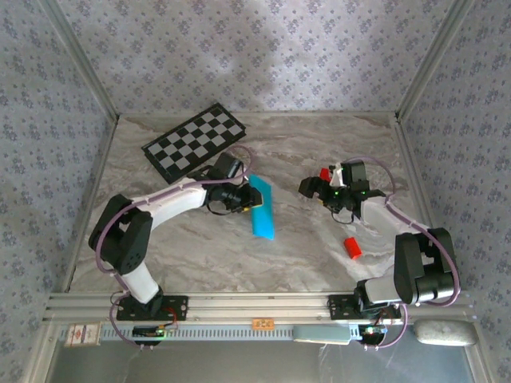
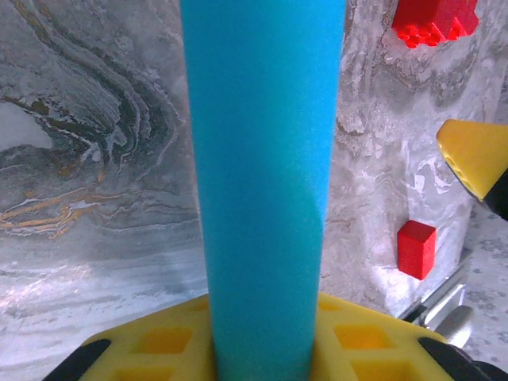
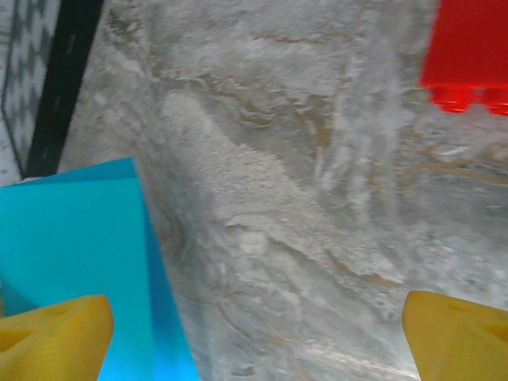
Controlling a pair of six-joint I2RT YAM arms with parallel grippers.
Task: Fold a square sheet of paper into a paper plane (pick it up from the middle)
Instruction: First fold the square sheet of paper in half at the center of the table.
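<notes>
The square sheet of paper (image 1: 262, 211) is a narrow folded cyan strip near the table's middle, its near end resting on the marble. My left gripper (image 1: 239, 191) is at the middle of its left long edge. In the left wrist view the strip (image 2: 262, 159) rises from between the yellow fingers (image 2: 159, 349) of the left gripper (image 2: 262, 353), which is shut on it. My right gripper (image 1: 315, 189) hovers to the right of the strip, apart from it. In the right wrist view the right gripper (image 3: 254, 341) stands open over bare marble, and the paper (image 3: 79, 238) lies by its left fingertip (image 3: 55, 337).
A black-and-white checkered board (image 1: 196, 141) lies at the back left, its edge (image 3: 24, 71) also in the right wrist view. One red block (image 1: 325, 173) sits just behind the right gripper, another (image 1: 352, 247) nearer the front right. Metal frame rails border the table.
</notes>
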